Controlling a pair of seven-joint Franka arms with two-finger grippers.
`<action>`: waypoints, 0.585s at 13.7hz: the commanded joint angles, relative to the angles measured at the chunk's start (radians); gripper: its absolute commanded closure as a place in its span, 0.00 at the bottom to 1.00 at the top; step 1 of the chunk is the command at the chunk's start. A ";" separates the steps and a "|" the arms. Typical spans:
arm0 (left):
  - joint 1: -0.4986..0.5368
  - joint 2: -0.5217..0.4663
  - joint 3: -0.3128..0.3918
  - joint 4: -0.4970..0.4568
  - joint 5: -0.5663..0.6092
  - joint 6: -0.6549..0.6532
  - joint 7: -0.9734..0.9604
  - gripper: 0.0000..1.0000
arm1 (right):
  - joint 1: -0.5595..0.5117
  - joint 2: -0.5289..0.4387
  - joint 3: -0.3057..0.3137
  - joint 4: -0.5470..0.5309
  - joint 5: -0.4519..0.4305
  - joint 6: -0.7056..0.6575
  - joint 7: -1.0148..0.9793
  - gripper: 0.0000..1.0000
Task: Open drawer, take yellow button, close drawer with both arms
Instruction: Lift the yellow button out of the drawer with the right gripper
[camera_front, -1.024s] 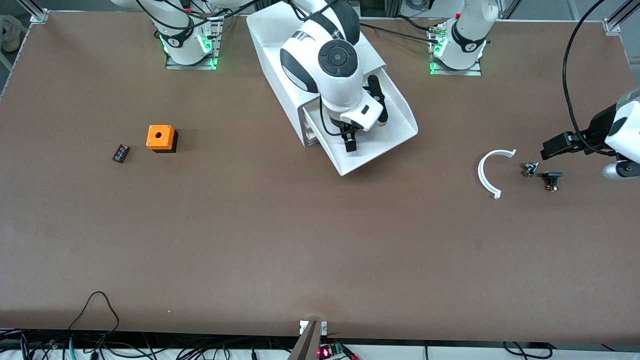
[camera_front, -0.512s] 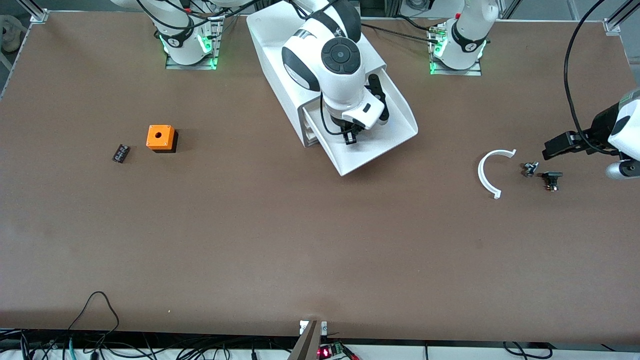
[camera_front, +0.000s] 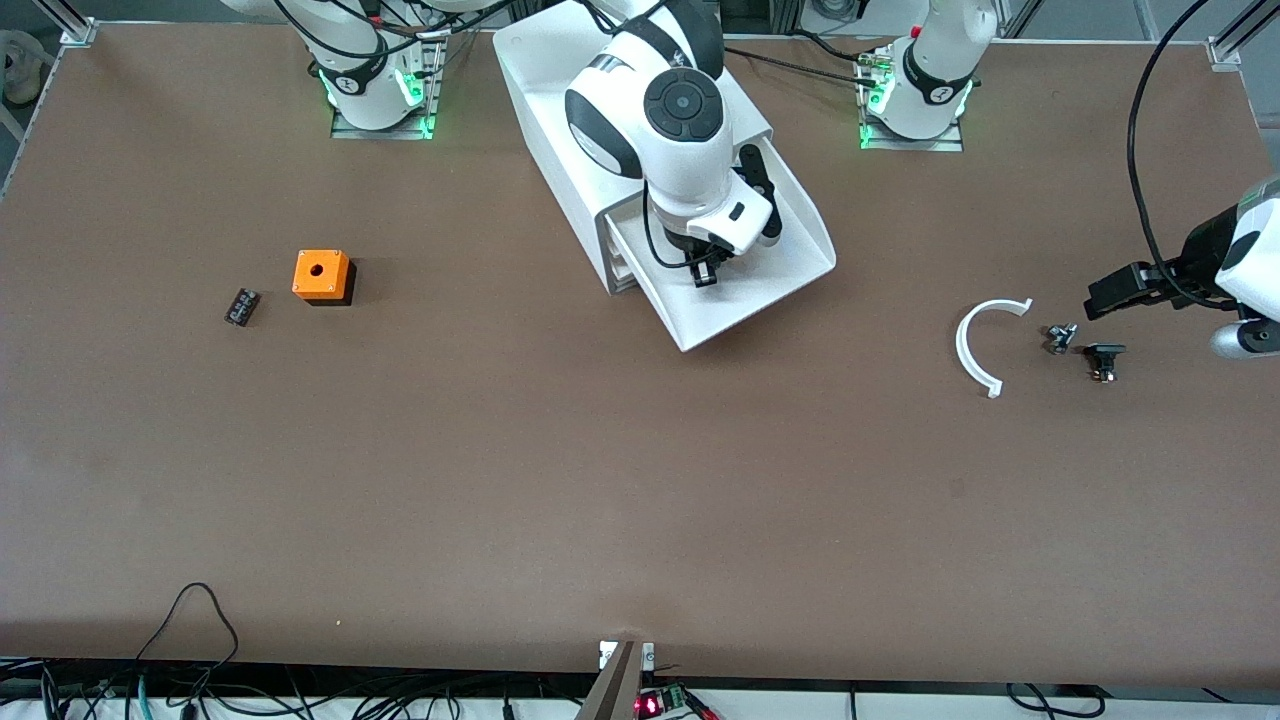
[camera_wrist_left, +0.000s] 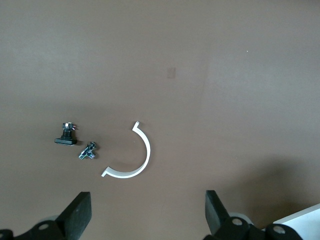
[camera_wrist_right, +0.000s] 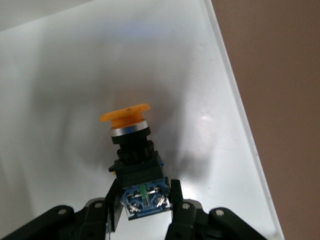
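The white cabinet (camera_front: 540, 80) stands at the table's back middle with its top drawer (camera_front: 790, 255) pulled open. My right gripper (camera_front: 705, 277) reaches down into the drawer. In the right wrist view the button (camera_wrist_right: 132, 150) lies on the drawer's white floor (camera_wrist_right: 60, 75), orange cap pointing away from the gripper. My right gripper (camera_wrist_right: 142, 205) is shut on its blue base, one finger on each side. My left gripper (camera_front: 1100, 298) is open and empty, up over the table at the left arm's end; it shows in its own view too (camera_wrist_left: 147, 215).
An orange cube with a hole (camera_front: 322, 274) and a small black part (camera_front: 241, 306) lie toward the right arm's end. A white arc piece (camera_front: 975, 350) and two small dark parts (camera_front: 1103, 357) (camera_front: 1060, 336) lie under the left gripper, also in the left wrist view (camera_wrist_left: 140, 160).
My right arm's wrist has barely moved and its fingers have closed on the button in the drawer. The left gripper has barely moved.
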 joint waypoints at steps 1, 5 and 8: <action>-0.005 0.007 -0.002 0.026 0.028 -0.017 -0.006 0.00 | -0.003 -0.030 -0.001 0.024 -0.010 -0.001 0.042 0.83; -0.005 0.011 -0.006 0.025 0.029 -0.014 -0.010 0.00 | -0.029 -0.077 -0.001 0.015 -0.013 0.010 0.232 0.83; -0.010 0.034 -0.014 -0.003 0.028 0.042 -0.013 0.00 | -0.094 -0.108 -0.010 -0.018 -0.007 0.036 0.389 0.83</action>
